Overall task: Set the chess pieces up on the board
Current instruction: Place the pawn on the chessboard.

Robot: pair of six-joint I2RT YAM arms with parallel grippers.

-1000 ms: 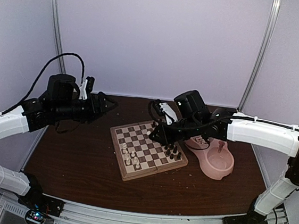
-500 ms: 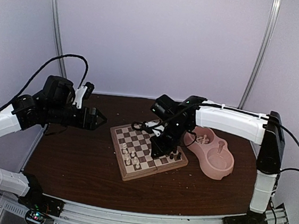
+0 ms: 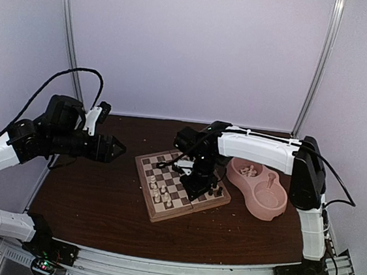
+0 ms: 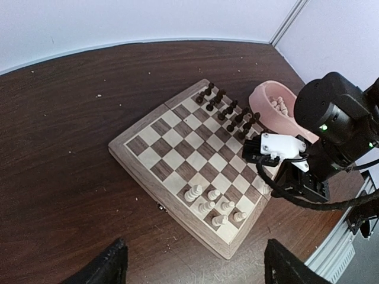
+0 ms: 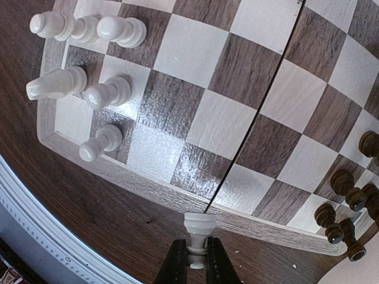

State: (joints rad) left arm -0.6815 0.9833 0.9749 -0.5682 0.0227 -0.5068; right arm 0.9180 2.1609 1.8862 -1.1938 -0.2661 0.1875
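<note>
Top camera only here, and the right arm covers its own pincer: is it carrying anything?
Observer: Yes, the right pincer is shut on a cream-white piece.
Operator: Where over the board?
Observer: At the edge of the board, in line with the fold seam.
Operator: And the left pincer?
Observer: The left pincer is open, nothing between its fingers.

A pink double bowl (image 3: 264,213) sits on the dark wooden table (image 3: 99,194). Dark brown chess pieces (image 5: 346,189) stand clustered just left of the bowl, pale walls (image 3: 193,46) behind it.
</note>
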